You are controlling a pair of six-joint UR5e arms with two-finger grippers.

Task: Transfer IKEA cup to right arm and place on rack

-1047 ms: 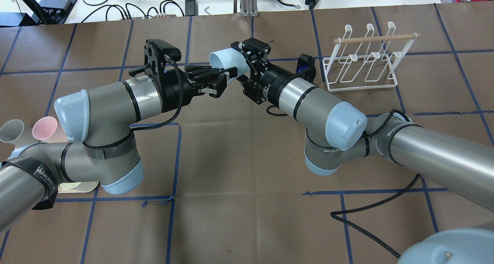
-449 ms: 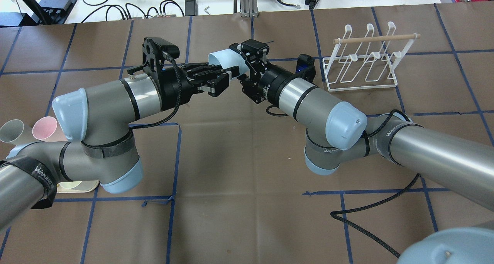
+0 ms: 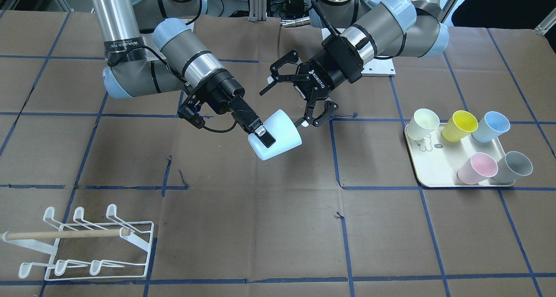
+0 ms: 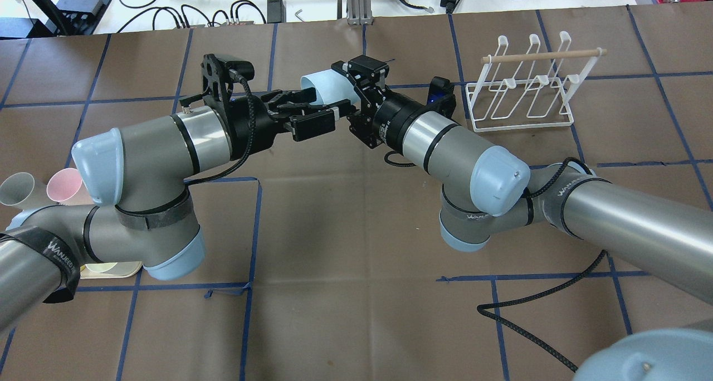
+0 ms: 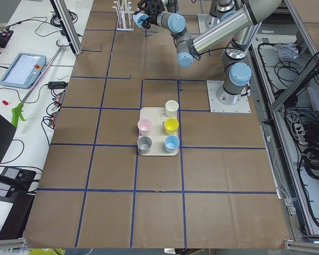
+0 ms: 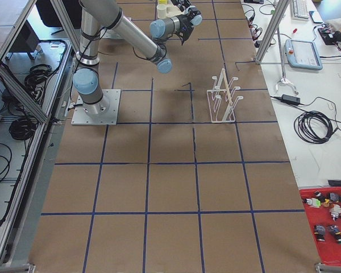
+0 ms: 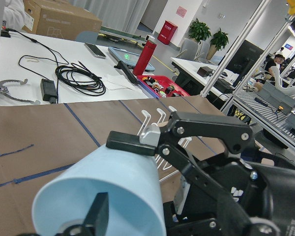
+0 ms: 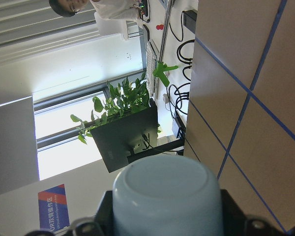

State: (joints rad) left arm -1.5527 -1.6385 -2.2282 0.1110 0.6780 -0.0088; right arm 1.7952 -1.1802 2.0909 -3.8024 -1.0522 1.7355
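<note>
Handover looks done: right pincer (image 3: 268, 137) clamped on cup (image 3: 282, 130); left pincer (image 3: 282, 106) spread apart. Remaining: hang on rack (image 3: 87, 245).

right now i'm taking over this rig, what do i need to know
Left gripper: open, fingers spread next to the cup, gripping nothing.
Right gripper: shut on the pale blue cup, held in the air over mid-table.
Rack: on the robot's right side of the table, away from the cup, with no cup on it.
Done: the cup is in the right gripper's hold.
Left: draw the left arm clear, carry the cup to the rack and set it on a prong.
</note>
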